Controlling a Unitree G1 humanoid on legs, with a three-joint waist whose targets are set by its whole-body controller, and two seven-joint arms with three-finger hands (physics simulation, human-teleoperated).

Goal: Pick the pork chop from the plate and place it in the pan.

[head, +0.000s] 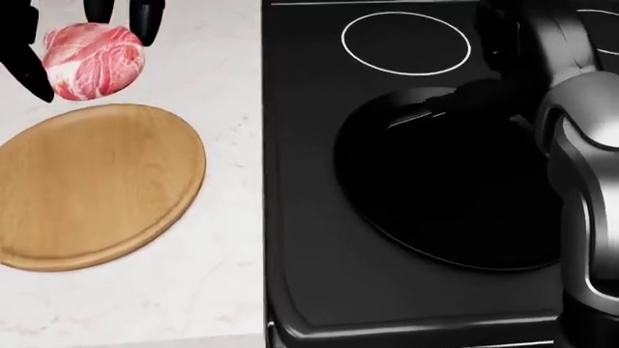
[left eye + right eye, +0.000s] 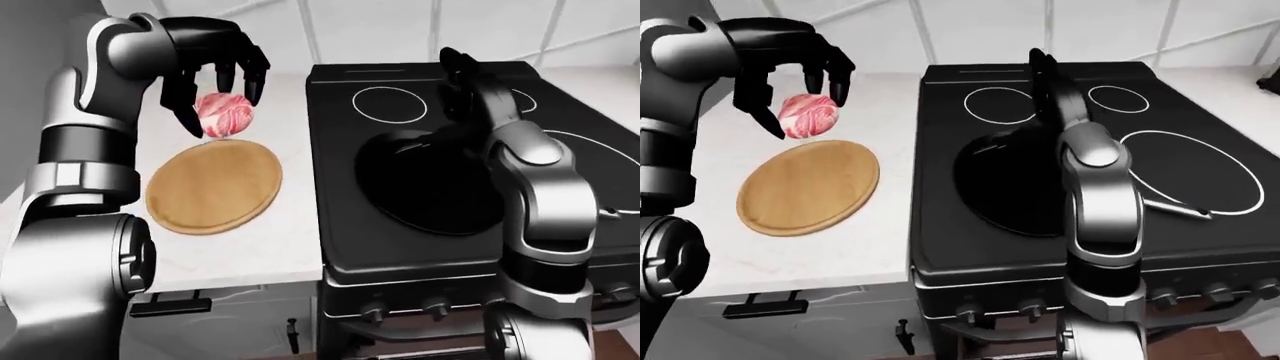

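Note:
The pork chop (image 2: 224, 115), pink and marbled, hangs just above the top edge of the round wooden plate (image 2: 213, 186), which is bare on the white counter. My left hand (image 2: 222, 111) has its black fingers (image 2: 254, 82) closed round the chop from above. The black pan (image 1: 445, 196) sits on the black stove to the right of the plate, with nothing in it that I can see. My right hand (image 2: 1043, 71) is held up over the pan's top rim, its fingers stretched out and holding nothing. My right forearm covers part of the pan's right side.
The stove (image 2: 350, 247) carries white burner rings (image 1: 406, 32) above the pan and a large ring (image 2: 1200, 172) on its right, where a grey handle-like bar (image 2: 1175, 208) lies. A tiled wall runs behind. The counter edge (image 2: 230, 277) and the stove knobs are at the bottom.

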